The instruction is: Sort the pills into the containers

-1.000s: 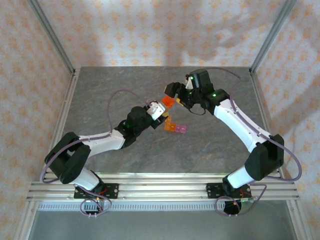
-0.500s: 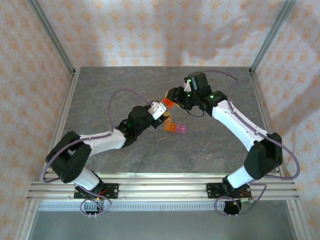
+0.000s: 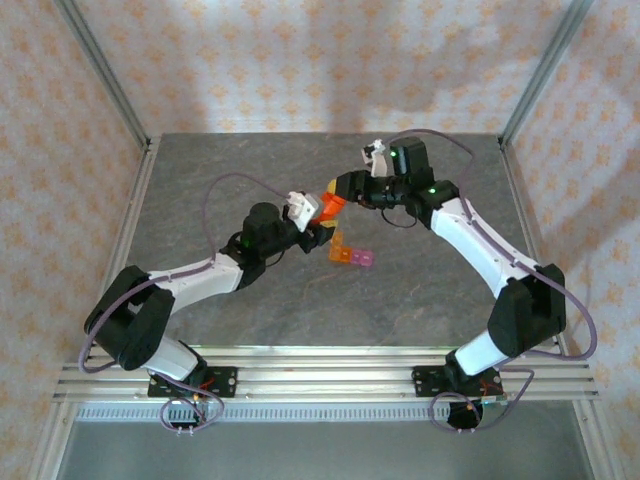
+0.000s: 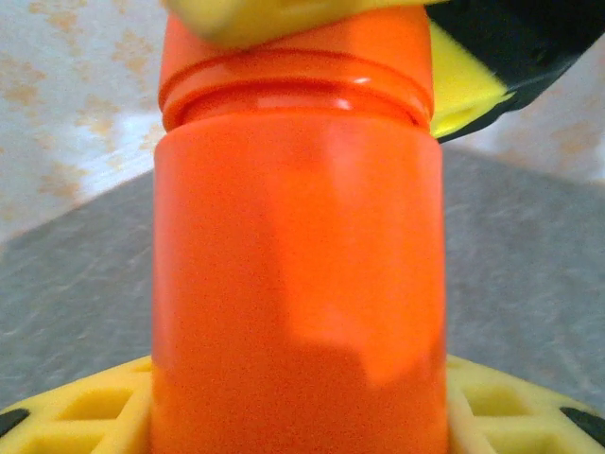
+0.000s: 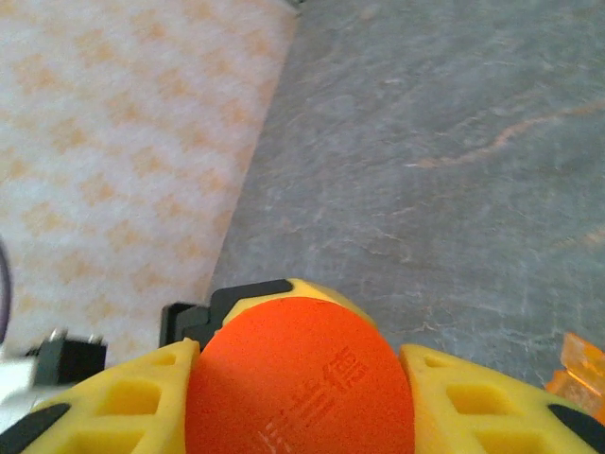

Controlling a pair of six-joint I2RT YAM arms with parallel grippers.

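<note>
- The left gripper (image 3: 320, 220) held the orange bottle (image 4: 298, 284) raised above the table, its yellow pads (image 4: 90, 407) pressed against both sides of the bottle's body. The jaws stood partly open, only as far as the bottle's width.
- The right gripper (image 3: 344, 190) came in from the opposite side. Its jaws were closed on the cap (image 5: 301, 378), with a finger tight against each edge of the cap's round top.
- One arm steadying the body while the other took the cap looked like the set-up for unscrewing it. That step seemed necessary before anything could be tipped out.
- No loose pills could be seen (presumably they were inside the bottle).
- The containers (image 3: 350, 256) lay on the table just below and beside the two grippers, the orange one (image 3: 339, 252) touching the pink one (image 3: 363, 258). Neither gripper touched them. Keeping the bottle close over them probably meant a short move to pour.
- From the right wrist, a corner of the orange container showed at the lower right edge.
- The table (image 3: 430, 290) was a grey, stone-patterned slab, matt and flat, and apart from the containers I saw nothing lying on it.
- Cream walls (image 3: 300, 60) printed with small orange motifs closed in the cell. Aluminium posts (image 3: 100, 70) ran up its corners, and a slotted rail (image 3: 330, 380) at the near edge carried both arm bases.
</note>
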